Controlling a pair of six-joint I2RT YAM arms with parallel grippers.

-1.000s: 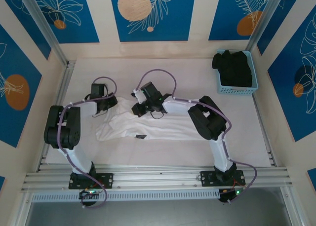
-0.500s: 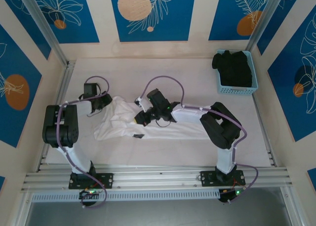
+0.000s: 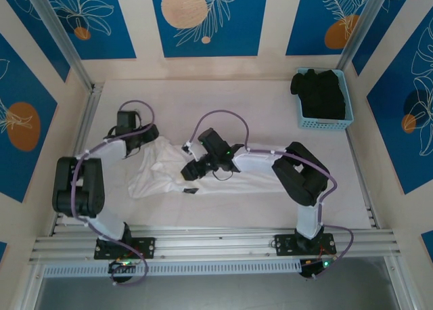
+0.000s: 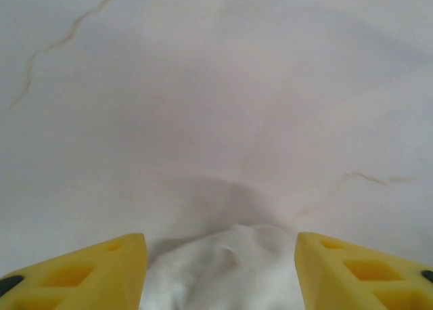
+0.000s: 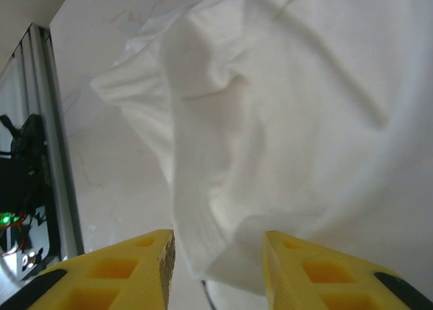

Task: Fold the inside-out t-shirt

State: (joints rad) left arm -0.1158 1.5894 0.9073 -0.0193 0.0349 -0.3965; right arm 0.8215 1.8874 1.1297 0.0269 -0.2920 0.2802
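Pale table (image 3: 270,107): wrinkled white t-shirt (image 3: 162,174) centre-left, blue basket (image 3: 325,124) far-right.

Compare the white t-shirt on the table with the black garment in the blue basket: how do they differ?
The white t-shirt lies spread out and wrinkled on the table; the black garment is bunched up inside the blue basket. The white t-shirt is near the middle of the table; the black garment sits at the far right corner. Both are soft cloth.

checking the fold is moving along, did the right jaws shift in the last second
yes, the right jaws came closer to the near rail, toward the arm bases, over the shirt
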